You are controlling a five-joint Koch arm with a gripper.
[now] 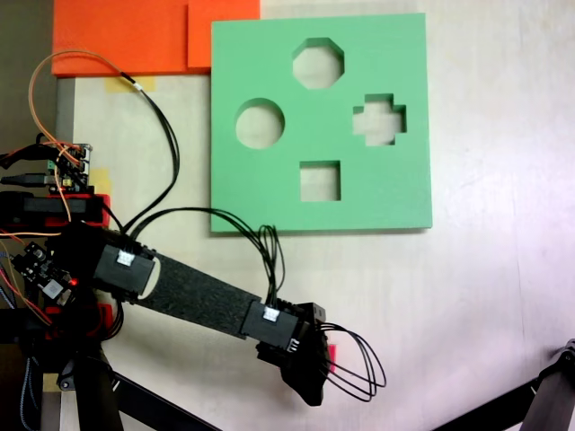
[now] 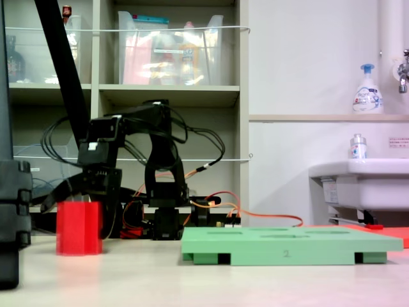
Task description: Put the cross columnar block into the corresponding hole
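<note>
The red cross block stands upright on the table, left of the green foam board in a fixed view. My gripper is down around the block, open, with one jaw spread out to the left and the other beside the block's right side. From above, the gripper covers the block, leaving a red sliver at its right edge. The plus-shaped hole lies in the right part of the board, well beyond the gripper.
The board also has octagonal, round and square cutouts. Orange foam sheets lie at the top left. Circuit boards and wires crowd the arm's base. A black stand leg crosses the bottom right corner.
</note>
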